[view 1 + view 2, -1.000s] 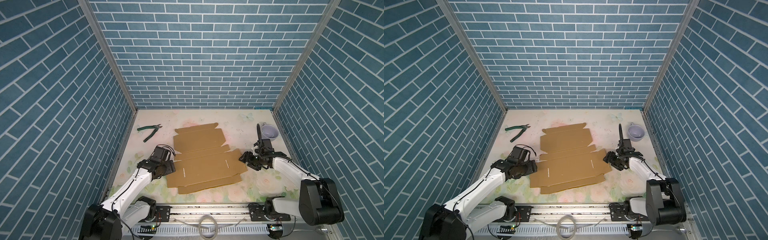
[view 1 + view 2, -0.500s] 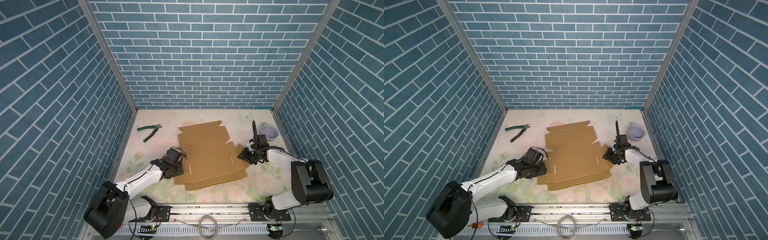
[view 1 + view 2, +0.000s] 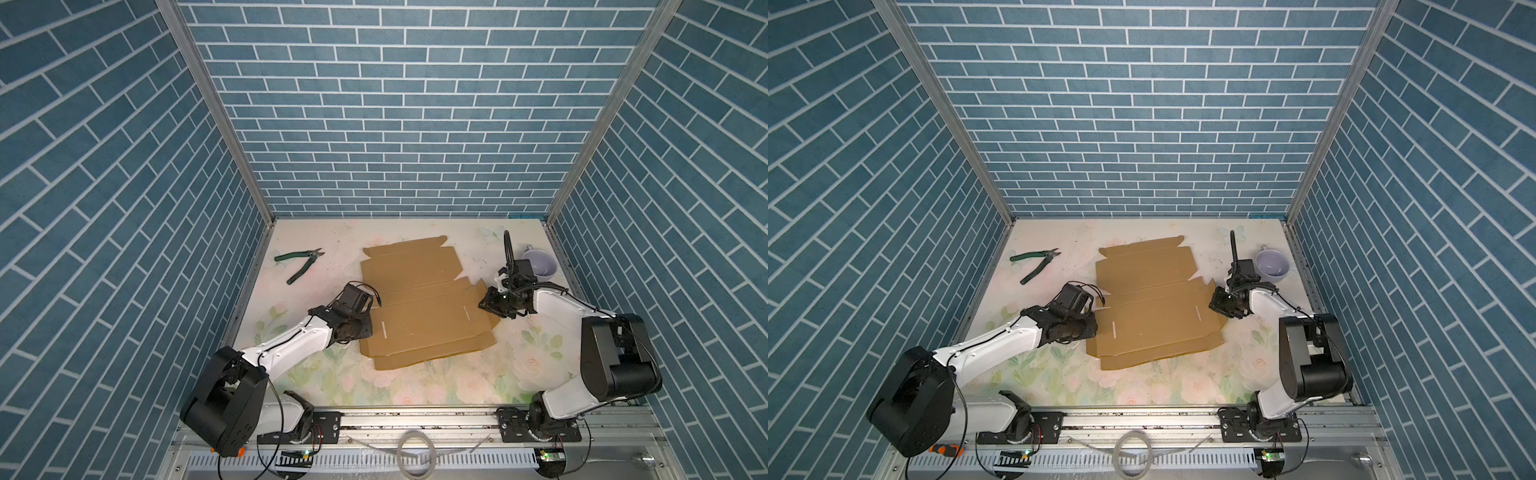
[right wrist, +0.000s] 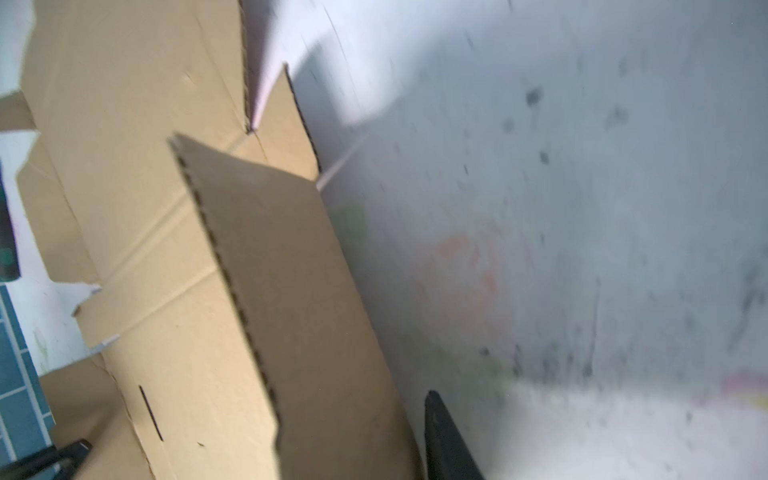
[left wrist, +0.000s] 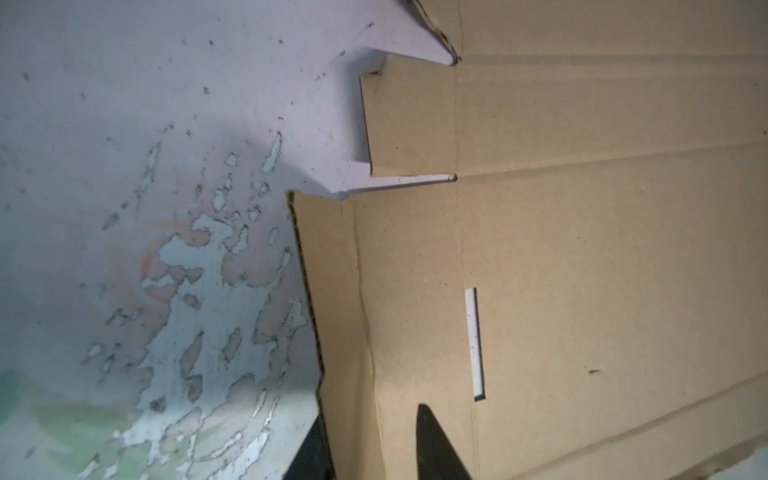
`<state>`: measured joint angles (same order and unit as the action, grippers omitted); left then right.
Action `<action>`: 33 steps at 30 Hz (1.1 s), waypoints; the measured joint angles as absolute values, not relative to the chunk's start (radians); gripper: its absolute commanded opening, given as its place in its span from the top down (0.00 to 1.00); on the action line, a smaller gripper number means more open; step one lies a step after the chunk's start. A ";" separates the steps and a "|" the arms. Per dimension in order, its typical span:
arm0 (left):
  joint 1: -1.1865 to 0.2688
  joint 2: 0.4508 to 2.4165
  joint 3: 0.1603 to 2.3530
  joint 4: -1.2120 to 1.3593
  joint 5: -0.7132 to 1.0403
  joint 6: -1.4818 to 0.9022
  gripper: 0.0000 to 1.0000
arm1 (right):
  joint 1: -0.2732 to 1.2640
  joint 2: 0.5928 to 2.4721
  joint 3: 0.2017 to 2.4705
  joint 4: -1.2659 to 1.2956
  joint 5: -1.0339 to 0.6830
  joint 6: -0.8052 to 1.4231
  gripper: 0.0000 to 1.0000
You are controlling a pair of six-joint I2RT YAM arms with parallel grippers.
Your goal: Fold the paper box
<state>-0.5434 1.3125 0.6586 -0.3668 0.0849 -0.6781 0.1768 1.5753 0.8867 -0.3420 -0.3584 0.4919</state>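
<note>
The paper box [image 3: 424, 307] [image 3: 1154, 307] is a flat brown cardboard sheet with flaps and slits, lying mid-table in both top views. My left gripper [image 3: 368, 326] [image 3: 1094, 326] is at its left edge. In the left wrist view one black finger [image 5: 436, 449] lies on top of the side flap [image 5: 332, 291] and the other sits under its raised edge. My right gripper [image 3: 484, 303] [image 3: 1213, 303] is at the right edge. In the right wrist view the right flap [image 4: 291, 270] tilts upward; one finger [image 4: 446, 444] shows outside it, the other is hidden behind it.
Green-handled pliers [image 3: 299, 264] [image 3: 1036, 264] lie at the back left. A lilac cup [image 3: 540, 262] [image 3: 1271, 264] stands at the back right, just behind the right wrist. Blue brick walls close in three sides, and a metal rail [image 3: 415, 415] runs along the front.
Both arms have reached in to the sheet's side edges and both grippers have closed on the side flaps. The sheet has shifted a little to the right.
</note>
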 measured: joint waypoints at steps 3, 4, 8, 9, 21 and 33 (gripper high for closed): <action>-0.554 1.298 0.615 -0.339 0.122 -0.717 0.69 | 0.177 1.641 0.970 -0.324 -0.356 0.493 0.73; -0.564 1.291 0.602 -0.340 0.127 -0.730 0.69 | 0.177 1.668 1.001 -0.316 -0.353 0.494 0.73; -0.619 1.266 0.596 -0.361 0.131 -0.756 0.69 | 0.179 1.778 1.107 -0.296 -0.342 0.498 0.73; -0.628 1.258 0.596 -0.365 0.131 -0.757 0.69 | 0.180 1.797 1.125 -0.293 -0.340 0.499 0.71; -0.638 1.198 0.691 -0.562 0.042 -0.707 0.37 | 0.183 1.817 1.155 -0.326 -0.289 0.492 0.54; -0.561 1.223 0.996 -0.751 -0.041 -0.500 0.31 | 0.183 1.571 1.087 -0.488 -0.091 0.548 0.19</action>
<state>-0.5613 1.2232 0.9958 -0.7513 -0.0406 -0.4999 0.1825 1.5711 1.0866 -0.4881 -0.0914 0.5480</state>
